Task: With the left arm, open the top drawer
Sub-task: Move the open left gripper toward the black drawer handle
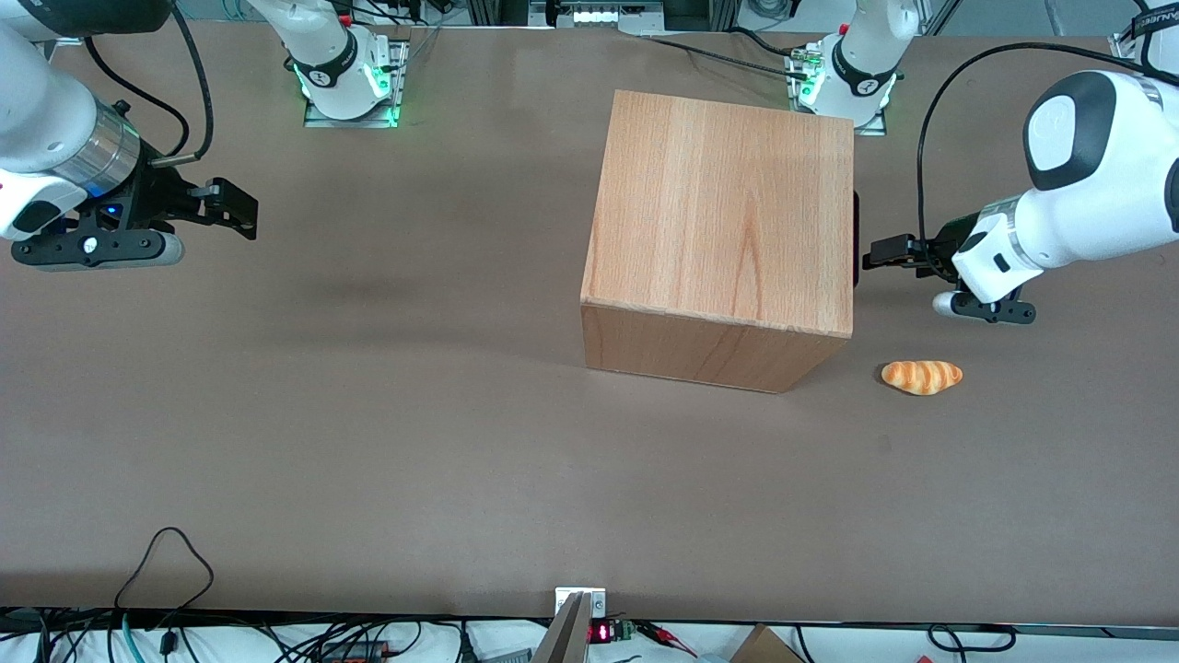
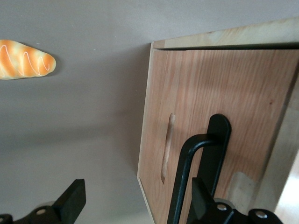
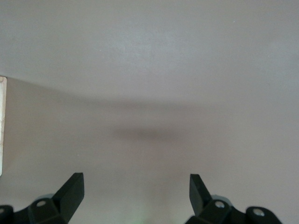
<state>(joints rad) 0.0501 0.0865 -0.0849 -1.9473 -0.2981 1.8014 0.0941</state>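
Note:
The beech cabinet (image 1: 723,221) stands mid-table with its front facing the working arm's end. The top drawer shows as a flat wooden front panel (image 2: 233,107) with a slim black bar handle (image 2: 184,177); from the front camera only a sliver of that handle (image 1: 856,241) shows at the cabinet's edge. My left arm (image 1: 1078,193) reaches in level with the cabinet's front. Its gripper (image 1: 872,255) (image 2: 137,200) is open just in front of the handle. The bar lies inside the gap, close to one finger (image 2: 202,198), untouched. The other finger (image 2: 72,200) hangs over bare table.
A striped orange bread roll (image 1: 921,377) (image 2: 23,59) lies on the table near the cabinet's front corner, nearer the front camera than my gripper. A narrow slot (image 2: 167,147) is cut in the drawer panel beside the handle. Cables trail along the table's near edge (image 1: 166,562).

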